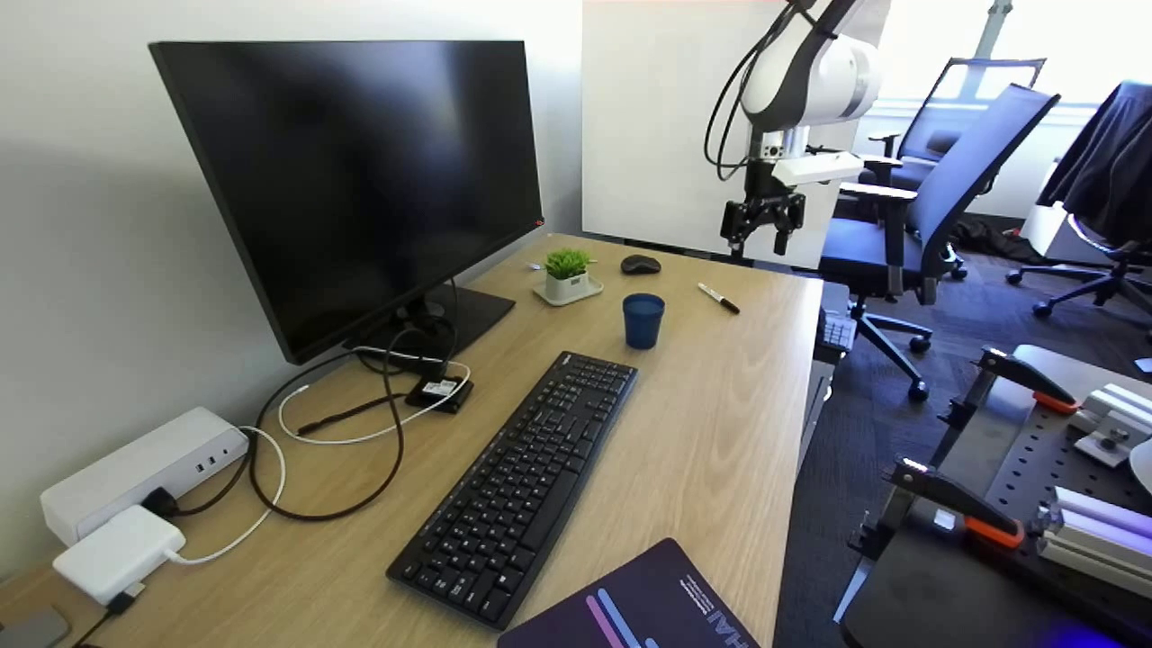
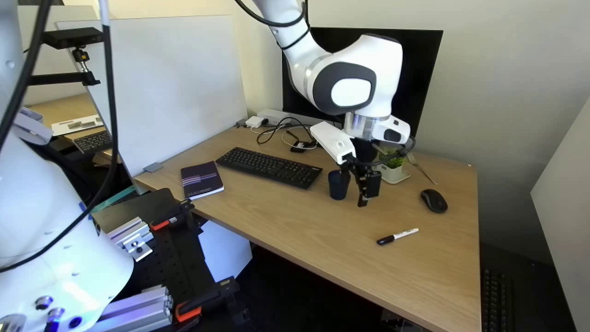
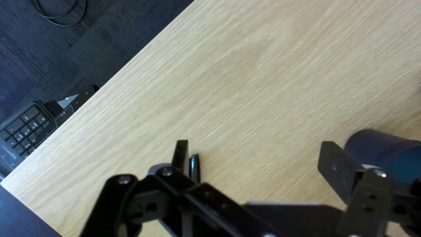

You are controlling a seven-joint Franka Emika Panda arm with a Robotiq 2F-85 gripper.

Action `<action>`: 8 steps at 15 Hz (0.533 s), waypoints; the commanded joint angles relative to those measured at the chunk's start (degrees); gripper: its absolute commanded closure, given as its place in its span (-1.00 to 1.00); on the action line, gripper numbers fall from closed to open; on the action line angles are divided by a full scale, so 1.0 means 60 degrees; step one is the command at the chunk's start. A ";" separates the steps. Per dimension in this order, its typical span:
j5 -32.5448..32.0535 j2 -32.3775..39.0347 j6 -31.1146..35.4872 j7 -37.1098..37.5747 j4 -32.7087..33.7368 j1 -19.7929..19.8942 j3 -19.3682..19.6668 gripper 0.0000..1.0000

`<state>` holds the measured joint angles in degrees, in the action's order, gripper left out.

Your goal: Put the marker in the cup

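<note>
The marker is white with a black cap and lies flat on the desk. It shows in both exterior views; in the wrist view only its black cap end shows, beside the left finger, the rest hidden behind the gripper. The dark blue cup stands upright on the desk in both exterior views; in the wrist view the cup is partly hidden behind the right finger. My gripper is open and empty, above the desk, with its fingers wide apart.
A keyboard, a mouse and a potted plant on a white dish are on the desk. A monitor stands behind. A notebook lies at the desk's front edge. A fork lies near the plant.
</note>
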<state>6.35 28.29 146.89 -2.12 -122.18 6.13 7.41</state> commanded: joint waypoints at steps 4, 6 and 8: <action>-0.0159 0.2358 -0.0308 0.0769 0.2162 0.0174 -0.0020 -1.00; -0.0147 0.3018 -0.0376 0.0845 0.2781 0.0262 0.0012 -1.00; -0.0162 0.3555 -0.0487 0.0894 0.3384 0.0368 0.0114 -1.00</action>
<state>6.35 45.85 146.77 1.91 -107.47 6.98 7.92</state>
